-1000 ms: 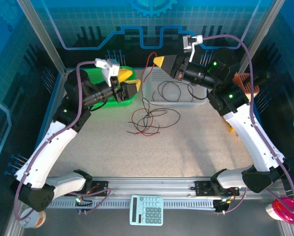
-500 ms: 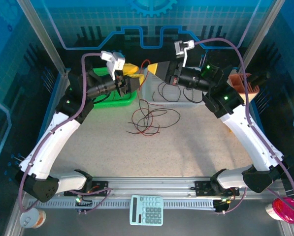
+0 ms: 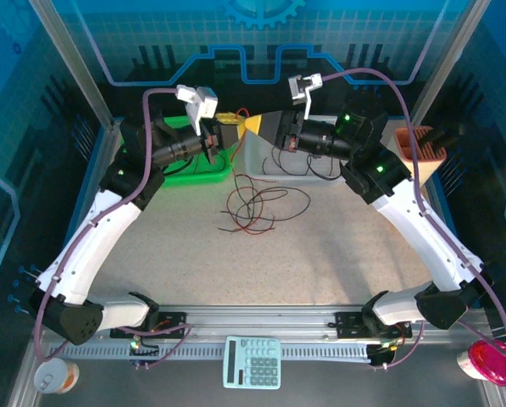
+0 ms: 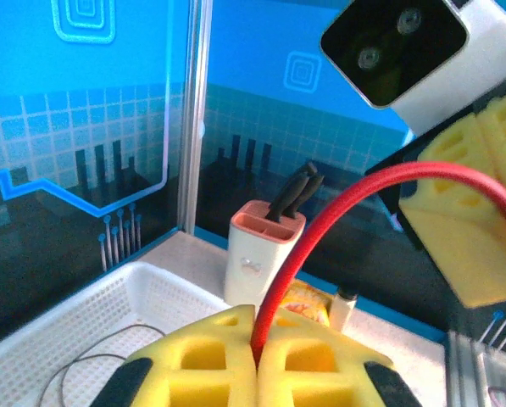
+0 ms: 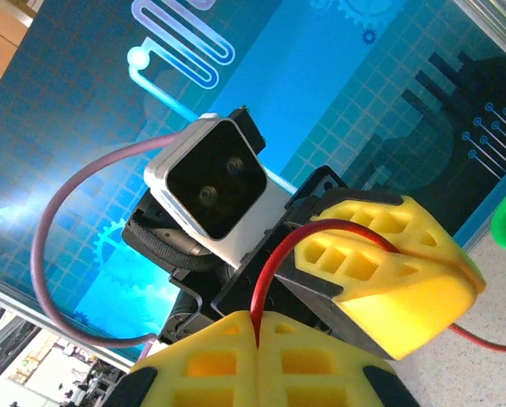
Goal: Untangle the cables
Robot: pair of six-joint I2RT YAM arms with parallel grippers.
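Top external: cables [image 3: 257, 206] tangled on counter [image 3: 346, 250] between the arms.
Left hand [image 4: 257, 354]: pads closed tight on red cable [image 4: 320, 225].
Right hand [image 5: 257, 335]: clamped on same red cable, hands nearly touching.

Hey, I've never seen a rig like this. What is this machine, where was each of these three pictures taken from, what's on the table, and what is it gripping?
These are two white robot arms bolted at the near edge of a table. The wide picture comes from a fixed camera overhead. The other two come from a small camera on each wrist, looking along that arm's yellow foam fingers.

The left arm's fingers and the right arm's fingers are both closed on one thin red wire, which arcs between them.

On the table lies a loose tangle of thin red and black wires, with a white mesh basket and a green tray behind it. A pale blue calculator sits at the front.
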